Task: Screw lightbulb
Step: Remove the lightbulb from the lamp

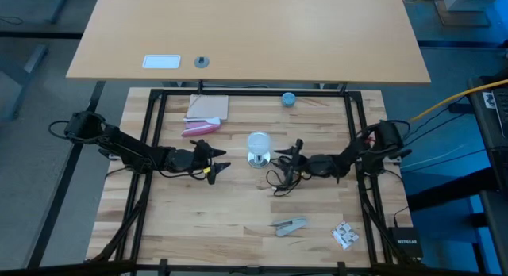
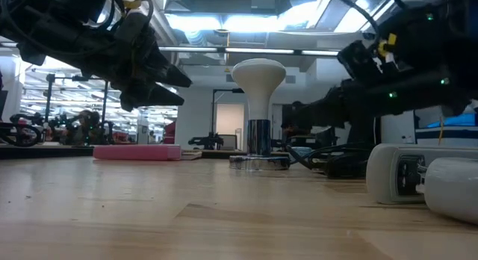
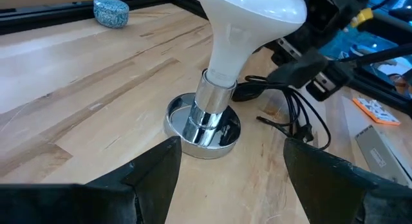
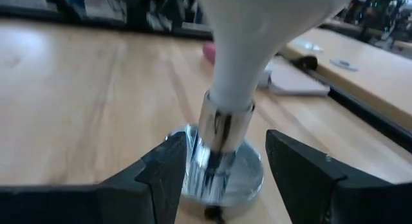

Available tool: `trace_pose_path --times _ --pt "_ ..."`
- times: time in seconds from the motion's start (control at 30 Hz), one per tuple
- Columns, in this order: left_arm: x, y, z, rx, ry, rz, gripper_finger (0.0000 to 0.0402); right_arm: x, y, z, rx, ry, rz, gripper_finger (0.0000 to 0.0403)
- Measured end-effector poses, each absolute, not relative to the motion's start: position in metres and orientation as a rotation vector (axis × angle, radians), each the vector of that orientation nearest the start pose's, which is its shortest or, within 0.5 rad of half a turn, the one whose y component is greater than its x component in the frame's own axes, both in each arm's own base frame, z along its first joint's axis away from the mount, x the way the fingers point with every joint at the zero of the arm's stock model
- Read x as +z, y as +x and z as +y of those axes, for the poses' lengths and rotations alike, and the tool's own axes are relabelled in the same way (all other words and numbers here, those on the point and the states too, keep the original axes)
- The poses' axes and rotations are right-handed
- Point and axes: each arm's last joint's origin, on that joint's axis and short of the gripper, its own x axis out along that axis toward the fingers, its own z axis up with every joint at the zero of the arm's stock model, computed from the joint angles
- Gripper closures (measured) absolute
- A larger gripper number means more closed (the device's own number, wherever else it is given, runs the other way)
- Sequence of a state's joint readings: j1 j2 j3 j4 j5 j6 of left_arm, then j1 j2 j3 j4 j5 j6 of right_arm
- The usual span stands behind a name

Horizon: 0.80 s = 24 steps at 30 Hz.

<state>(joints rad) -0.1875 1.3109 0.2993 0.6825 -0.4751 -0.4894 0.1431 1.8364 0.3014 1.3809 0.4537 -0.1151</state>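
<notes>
The wooden bench (image 1: 238, 205) carries everything, and the lightbulb (image 1: 259, 143) serves as the landmark, standing upright near the bench's middle with its white dome uppermost and its narrow neck seated in a shiny metal socket (image 3: 207, 108) on a round silver base (image 3: 203, 130). To the bulb's left, the left arm reaches in low over the wood, and its left pincer (image 1: 216, 166) sits just beside the bulb, apart from it, with its two dark fingers (image 3: 154, 176) spread wide and released, the silver base showing in the gap ahead of them in the left wrist view. To the bulb's right, the right arm comes in from the opposite side, and the right pincer (image 1: 279, 159) is close to the base at socket height; in the right wrist view its fingers (image 4: 170, 169) stand apart on either side of the socket, not touching it, so it is released and holding nothing. A pink flat object (image 1: 198, 129) lies beyond the bulb to its left, next to a pale card (image 1: 208, 108). A thin black cord (image 3: 293, 111) trails on the wood just right of the base. A small blue round thing (image 1: 288, 98) sits farther beyond the bulb, toward the far edge.
</notes>
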Motion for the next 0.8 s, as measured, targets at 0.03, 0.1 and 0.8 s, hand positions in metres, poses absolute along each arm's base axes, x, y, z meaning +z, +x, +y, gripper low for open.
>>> trace_pose_path --times 0.03,0.1,0.8 --pt "0.153 0.220 -0.028 0.354 -0.374 0.235 0.0137 0.100 0.251 0.020 -0.296 -0.154 0.149 0.0187" --pt "0.153 0.220 -0.028 0.354 -0.375 0.235 0.0137 0.095 0.253 0.014 -0.299 -0.146 0.151 0.0187" --pt "0.151 0.220 -0.028 0.360 -0.391 0.246 0.0137 0.106 0.291 0.007 -0.286 -0.050 0.098 0.0187"
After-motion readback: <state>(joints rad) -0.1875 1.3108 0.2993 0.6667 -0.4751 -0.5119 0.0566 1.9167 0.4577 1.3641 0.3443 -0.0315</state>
